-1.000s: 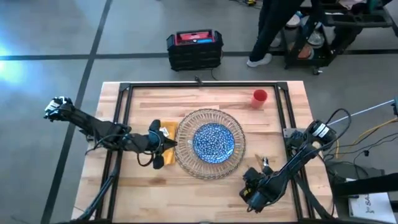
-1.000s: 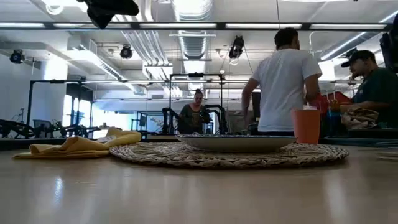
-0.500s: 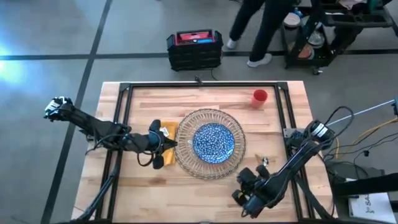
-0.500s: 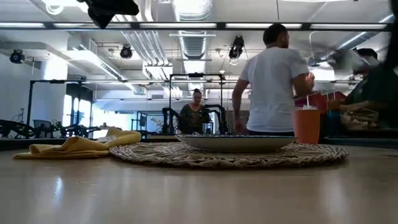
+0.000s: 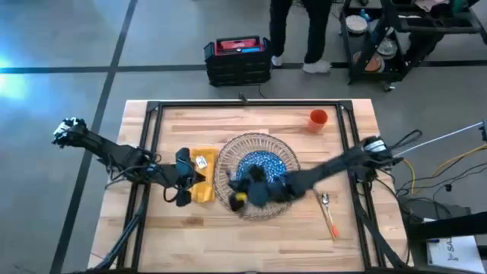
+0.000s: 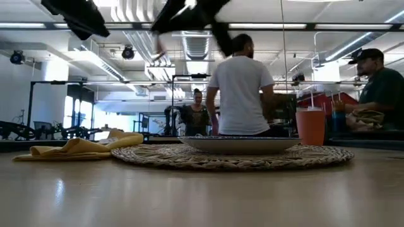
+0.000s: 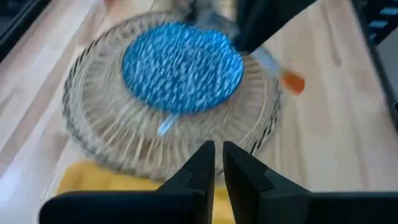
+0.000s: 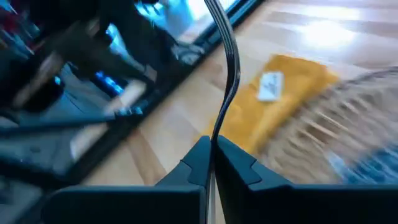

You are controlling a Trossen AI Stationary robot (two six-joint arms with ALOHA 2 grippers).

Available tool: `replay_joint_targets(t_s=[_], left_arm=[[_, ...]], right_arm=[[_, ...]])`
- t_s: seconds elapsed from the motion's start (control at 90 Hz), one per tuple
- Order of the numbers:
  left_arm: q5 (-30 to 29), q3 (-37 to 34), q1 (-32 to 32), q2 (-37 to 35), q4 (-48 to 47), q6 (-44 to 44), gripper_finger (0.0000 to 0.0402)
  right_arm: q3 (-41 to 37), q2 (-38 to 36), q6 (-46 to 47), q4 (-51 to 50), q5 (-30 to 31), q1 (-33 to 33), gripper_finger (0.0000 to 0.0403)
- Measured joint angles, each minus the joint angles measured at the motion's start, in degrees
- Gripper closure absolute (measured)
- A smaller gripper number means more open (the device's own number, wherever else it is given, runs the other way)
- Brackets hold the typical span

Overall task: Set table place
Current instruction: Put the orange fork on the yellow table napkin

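The right gripper (image 5: 242, 192) is above the left part of the woven placemat (image 5: 228, 164), and its arm lies across the placemat from the right side of the desk (image 5: 350, 236). In the right wrist view its fingers (image 8: 193, 163) are pressed together on a thin curved metal stem of a piece of cutlery (image 8: 227, 68), which stands up between them. In the high view a small yellowish thing shows at this gripper; I cannot tell what it is.

The left gripper (image 5: 183, 181) is over the yellow napkin (image 5: 202, 176), just left of the woven placemat. Its fingers (image 7: 200, 167) stand only a narrow gap apart and hold nothing.

The blue-patterned plate (image 7: 181, 67) lies in the middle of the woven placemat, partly covered by the right arm in the high view. The red-orange cup (image 5: 318, 118) stands near the far right corner of the desk. Two orange-handled utensils lie on the wood to the right of the woven placemat.
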Motion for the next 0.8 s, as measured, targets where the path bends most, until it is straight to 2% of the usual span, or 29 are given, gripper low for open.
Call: replay_joint_targets(t_s=[0.244, 0.311, 0.511, 0.8], left_arm=[[-0.03, -0.26, 0.00, 0.33, -3.86, 0.10, 0.0382], [-0.04, -0.30, 0.00, 0.60, -5.16, 0.01, 0.0382], [-0.04, -0.40, 0.00, 1.83, -10.12, -4.82, 0.0382], [-0.04, -0.66, -0.53, 2.02, -12.64, -9.08, 0.0382]], right_arm=[[1.70, 11.36, 10.11, 17.54, -5.57, -6.59, 0.0403], [4.22, 15.00, 12.06, 21.40, -9.29, -7.59, 0.0403], [13.56, 23.77, 14.92, 19.46, -14.99, -8.82, 0.0403], [21.78, 27.45, 14.37, 8.04, -15.73, -11.19, 0.0403]])
